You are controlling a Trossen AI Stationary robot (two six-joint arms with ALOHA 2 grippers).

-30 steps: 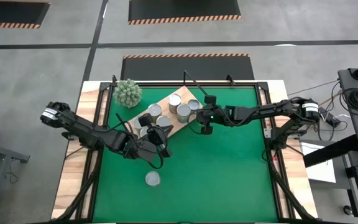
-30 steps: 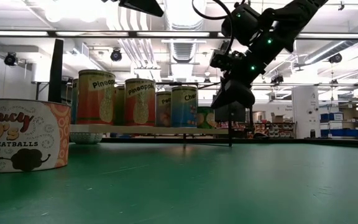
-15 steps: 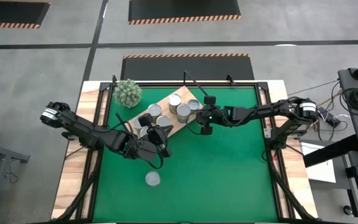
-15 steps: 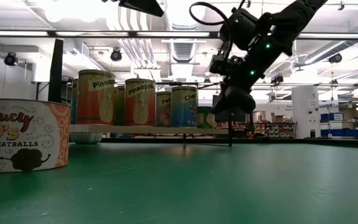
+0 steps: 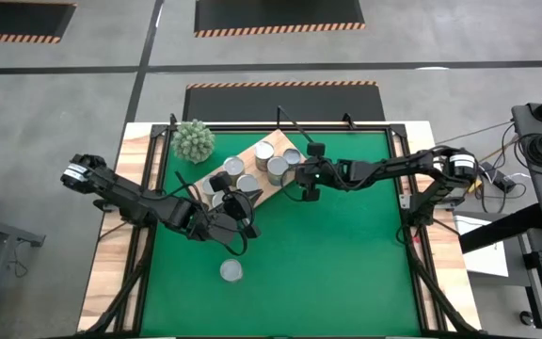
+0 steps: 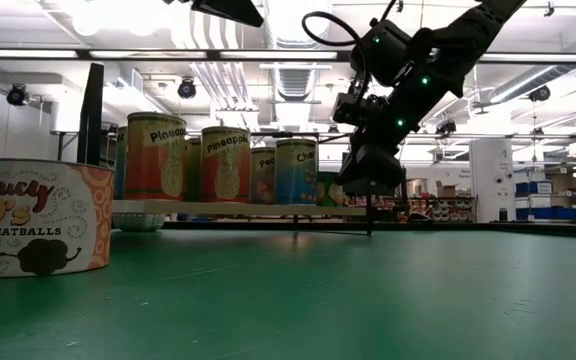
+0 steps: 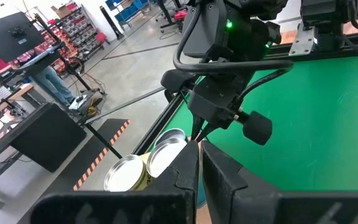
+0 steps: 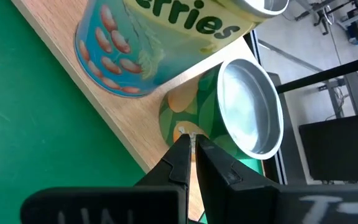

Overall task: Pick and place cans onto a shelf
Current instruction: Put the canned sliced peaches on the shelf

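My left gripper [image 5: 236, 209] is clenched on nothing at the shelf's [image 5: 252, 199] near-left edge; one can [image 5: 231, 271] stands alone on the green mat [image 5: 346, 254], nearer. My right gripper [image 5: 306, 188], also clenched and empty, hangs by the shelf's right end, beside the cans [image 5: 276, 162] standing there.

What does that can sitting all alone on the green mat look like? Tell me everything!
The lone can stands upright on the green mat, apart from the shelf, with nothing touching it. From above, its round silver lid shines. In the low view it is short and wide, with a cream and orange label reading "MEATBALLS" and dark meatball pictures.
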